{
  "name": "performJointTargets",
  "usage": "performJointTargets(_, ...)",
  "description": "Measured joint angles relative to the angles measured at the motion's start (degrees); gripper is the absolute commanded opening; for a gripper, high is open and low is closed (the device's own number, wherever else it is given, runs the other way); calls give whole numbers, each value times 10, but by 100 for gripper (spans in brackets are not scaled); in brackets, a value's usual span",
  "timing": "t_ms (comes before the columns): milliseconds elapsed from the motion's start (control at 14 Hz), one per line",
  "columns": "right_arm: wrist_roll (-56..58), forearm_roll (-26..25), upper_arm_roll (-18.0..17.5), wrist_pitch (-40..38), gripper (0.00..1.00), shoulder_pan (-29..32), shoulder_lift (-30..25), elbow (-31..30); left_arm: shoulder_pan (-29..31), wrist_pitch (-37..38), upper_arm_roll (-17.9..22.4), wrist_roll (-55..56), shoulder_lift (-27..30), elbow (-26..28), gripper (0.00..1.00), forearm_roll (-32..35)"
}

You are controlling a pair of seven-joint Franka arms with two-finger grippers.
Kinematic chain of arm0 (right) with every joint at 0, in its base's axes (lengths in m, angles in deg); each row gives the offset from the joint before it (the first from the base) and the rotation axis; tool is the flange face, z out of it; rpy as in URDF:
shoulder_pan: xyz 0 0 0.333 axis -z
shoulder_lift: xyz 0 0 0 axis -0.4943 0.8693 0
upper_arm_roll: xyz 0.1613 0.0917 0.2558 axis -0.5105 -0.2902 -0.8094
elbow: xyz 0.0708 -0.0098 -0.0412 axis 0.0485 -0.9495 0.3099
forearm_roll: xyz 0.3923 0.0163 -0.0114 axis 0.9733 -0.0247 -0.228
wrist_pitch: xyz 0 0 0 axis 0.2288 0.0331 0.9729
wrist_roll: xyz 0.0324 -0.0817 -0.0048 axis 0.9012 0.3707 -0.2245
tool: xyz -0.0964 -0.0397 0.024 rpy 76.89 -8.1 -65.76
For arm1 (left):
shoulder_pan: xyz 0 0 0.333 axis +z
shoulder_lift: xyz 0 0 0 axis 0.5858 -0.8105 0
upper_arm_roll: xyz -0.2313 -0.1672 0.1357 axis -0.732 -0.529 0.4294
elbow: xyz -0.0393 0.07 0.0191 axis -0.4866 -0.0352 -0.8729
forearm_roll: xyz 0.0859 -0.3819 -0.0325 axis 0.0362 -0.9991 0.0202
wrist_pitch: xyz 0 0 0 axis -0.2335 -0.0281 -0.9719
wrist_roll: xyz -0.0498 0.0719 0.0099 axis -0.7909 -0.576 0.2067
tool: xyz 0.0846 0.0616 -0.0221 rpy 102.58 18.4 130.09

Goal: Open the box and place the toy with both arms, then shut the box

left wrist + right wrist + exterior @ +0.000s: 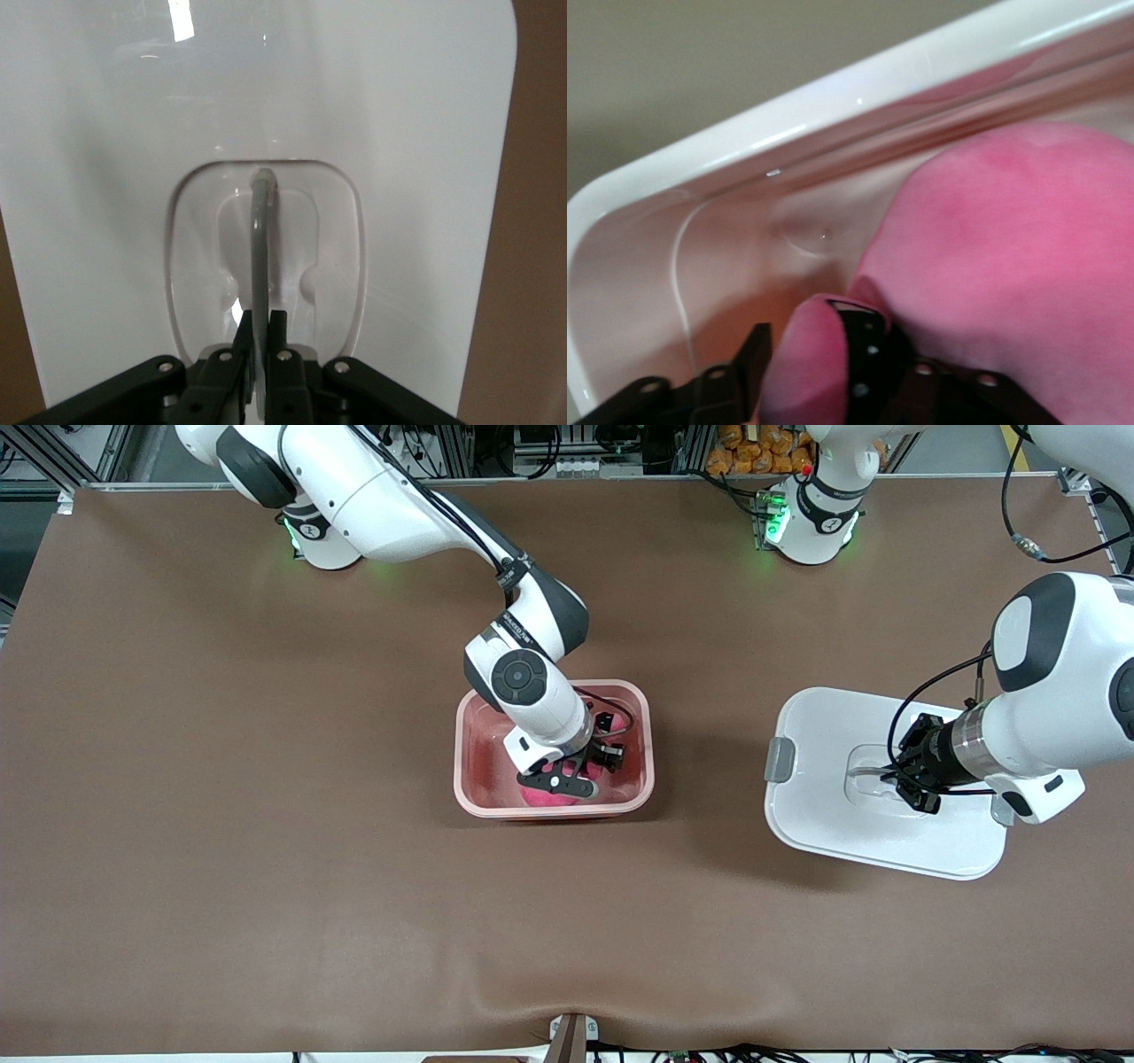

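- the box (554, 747), a translucent pink tub, sits open near the middle of the table (266, 824), with no cover on it.
- the right gripper (567, 779) reaches down inside the box; its fingers (864, 350) are opening around a floppy bit of the toy (1010, 266).
- the toy (549, 793), hot pink plush, lies in the box against the wall nearest the front camera.
- the lid (877, 788), white with a grey side clip (780, 759), is held up above the table toward the left arm's end, well apart from the box.
- the left gripper (899, 775) is down at the lid's recessed middle, its fingers (279, 341) pinched tight around the thin grey handle (259, 239).
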Motion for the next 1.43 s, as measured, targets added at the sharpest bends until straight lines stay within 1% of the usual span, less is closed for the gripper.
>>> performJointTargets(645, -9, 1, 1, -10, 100, 2, 0, 13, 0, 0, -1, 0, 1, 2, 0, 0)
performJointTargets(788, -19, 10, 1, -11, 100, 3, 0, 19, 0, 0, -6, 0, 1, 2, 0, 0)
performJointTargets(1003, -25, 40, 1, -12, 100, 7, 0, 29, -1, 0, -11, 1, 1, 3, 0, 0)
performJointTargets(1218, -47, 44, 0, -13, 100, 12, 0, 38, -1, 0, -11, 1, 1, 3, 0, 0)
performJointTargets(1433, -96, 46, -3, -12, 100, 11, 0, 52, -1, 0, -11, 1, 1, 3, 0, 0)
